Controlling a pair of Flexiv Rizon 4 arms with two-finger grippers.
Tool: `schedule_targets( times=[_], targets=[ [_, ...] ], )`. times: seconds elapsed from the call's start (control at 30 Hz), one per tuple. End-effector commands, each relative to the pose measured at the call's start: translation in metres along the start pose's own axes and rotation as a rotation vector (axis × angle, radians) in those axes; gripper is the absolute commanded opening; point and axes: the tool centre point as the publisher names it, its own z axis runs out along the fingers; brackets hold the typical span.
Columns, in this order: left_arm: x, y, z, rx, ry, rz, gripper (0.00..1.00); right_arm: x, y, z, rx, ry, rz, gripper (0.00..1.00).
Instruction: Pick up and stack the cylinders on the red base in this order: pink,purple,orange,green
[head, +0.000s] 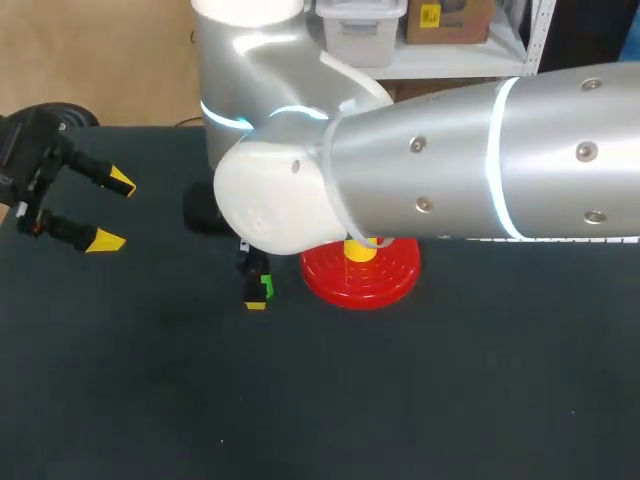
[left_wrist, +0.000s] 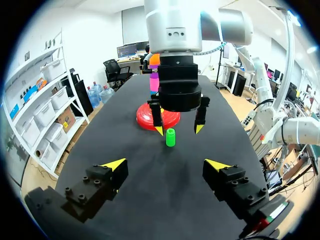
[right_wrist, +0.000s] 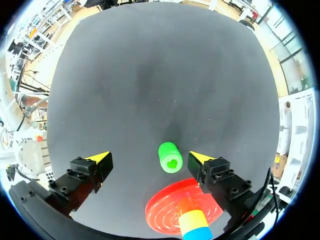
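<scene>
Right arm (head: 450, 160), one green cylinder (right_wrist: 170, 157), one red base (head: 402, 274)

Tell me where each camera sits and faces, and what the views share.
Head: above and behind, looking down on the table; left gripper and right arm show.
Left wrist: low, facing along the table toward the right gripper; its own fingers show.
Right wrist: above the table, facing straight down; its own fingers show.
All three share the green cylinder and red base.
</scene>
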Motion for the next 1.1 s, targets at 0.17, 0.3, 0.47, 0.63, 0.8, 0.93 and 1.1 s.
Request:
schedule_targets(
  times=[0.17,0.3,0.47,0.63,0.8,0.93,1.1],
  targets=[
    [0.0014,-0.0003,0.0001,-0.002,-0.003,0.003,1.00,0.0000,-0.0057,0.0072,-0.001,-0.004,-0.005,1.00],
    [0.0014,-0.0003,0.0001,-0.002,-0.003,0.003,1.00,0.0010,-0.0070,0.0083,-0.001,0.000,-0.004,1.00],
    [0.0014,-0.0003,0.0001,-0.002,-0.003,0.003,1.00,0.0031,-0.0078,0.0088,-0.002,0.004,-0.001,1.00],
    [0.0014,-0.0003,0.0001,-0.002,-0.003,0.003,1.00,0.0041,-0.0073,0.0109,-0.007,0.008,0.001,1.00],
    [0.0014,-0.0003,0.0001,-0.002,-0.003,0.003,1.00,0.0052,-0.0068,0.0115,-0.011,0.012,0.001,1.00],
    [0.0014,-0.0003,0.0001,-0.002,-0.003,0.003,1.00,0.0060,-0.0068,0.0119,-0.012,0.010,0.003,1.00],
    [0.0014,-0.0003,0.0001,-0.002,-0.003,0.003,1.00,0.0062,-0.0072,0.0121,-0.013,0.009,0.008,1.00]
  ],
)
